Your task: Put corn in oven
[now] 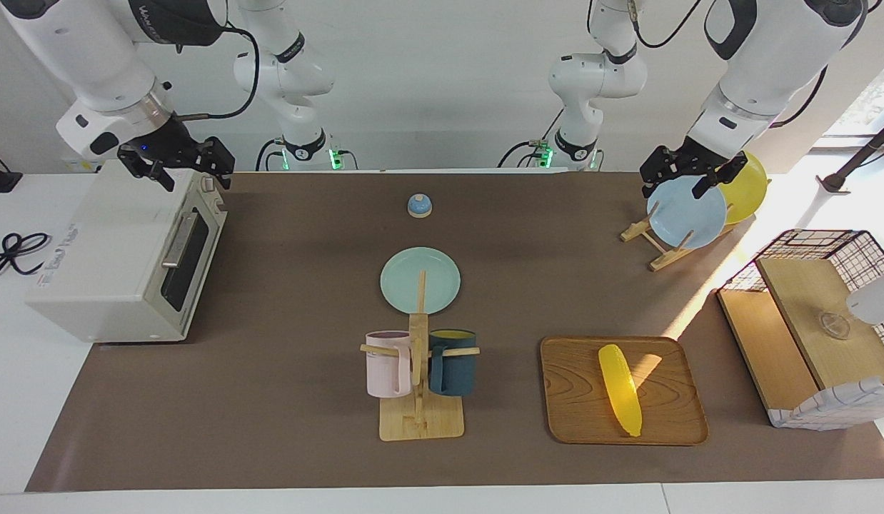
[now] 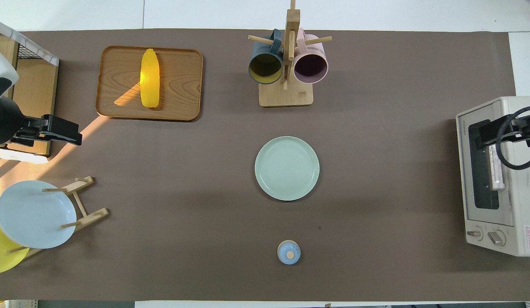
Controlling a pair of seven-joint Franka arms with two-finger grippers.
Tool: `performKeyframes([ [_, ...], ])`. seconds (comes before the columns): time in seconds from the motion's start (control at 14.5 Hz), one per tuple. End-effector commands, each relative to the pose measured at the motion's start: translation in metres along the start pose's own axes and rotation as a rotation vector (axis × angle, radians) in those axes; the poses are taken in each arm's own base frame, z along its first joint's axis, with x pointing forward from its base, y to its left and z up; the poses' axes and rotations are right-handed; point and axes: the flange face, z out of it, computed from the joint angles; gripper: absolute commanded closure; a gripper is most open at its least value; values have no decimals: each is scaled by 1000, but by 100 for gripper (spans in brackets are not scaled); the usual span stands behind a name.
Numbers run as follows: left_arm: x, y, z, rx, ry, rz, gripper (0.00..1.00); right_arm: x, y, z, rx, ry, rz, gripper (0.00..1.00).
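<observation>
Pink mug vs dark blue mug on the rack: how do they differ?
Colour: the pink mug is pale pink, the dark blue mug a deep teal-blue. Inside: the pink mug is dark purplish within, the dark blue mug yellowish. Position: the pink mug hangs toward the right arm's end of the table, the dark blue mug toward the left arm's end. Shared: similar size and shape, both hung on pegs of the wooden mug rack.

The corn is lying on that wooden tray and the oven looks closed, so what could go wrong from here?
The oven door is shut, so an arm must pull its bar handle first, and the light box might slide. The corn is smooth and tapered and could slip or roll on the wooden tray. It lies at the left arm's end and the oven at the right arm's, with the mug rack between.
</observation>
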Motion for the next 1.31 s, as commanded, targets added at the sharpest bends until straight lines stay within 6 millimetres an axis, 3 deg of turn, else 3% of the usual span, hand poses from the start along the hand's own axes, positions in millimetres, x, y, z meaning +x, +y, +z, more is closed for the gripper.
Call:
performKeyframes([
  [0.0, 2, 1, -1, 21, 11, 6, 0, -4, 1, 0, -8, 13, 7, 0],
  [0.34, 0, -3, -6, 13, 21, -2, 0, -4, 2, 0, -6, 12, 9, 0],
  [0.69, 14, 3, -2, 7, 95, -7, 0, -6, 2, 6, -5, 1, 8, 0],
  [0.89, 43, 6, 25, -9, 83, -8, 0, -9, 3, 12, -4, -11, 8, 0],
  [0.96, 60, 3, 46, -19, 65, -17, 0, -9, 5, 15, -4, -6, 8, 0],
  [1.03, 79, 6, 67, -23, 49, -15, 0, -10, 9, 17, -4, 12, -1, 28],
  [1.1, 106, 5, 87, -25, 49, -17, 0, -10, 13, 20, -4, 17, -25, 77],
  [1.17, 130, 7, 110, -32, 50, -17, 0, -11, 15, 22, -3, 14, -29, 100],
  [1.24, 148, 7, 129, -33, 65, -17, 0, -13, 21, 25, -2, 18, -23, 100],
])
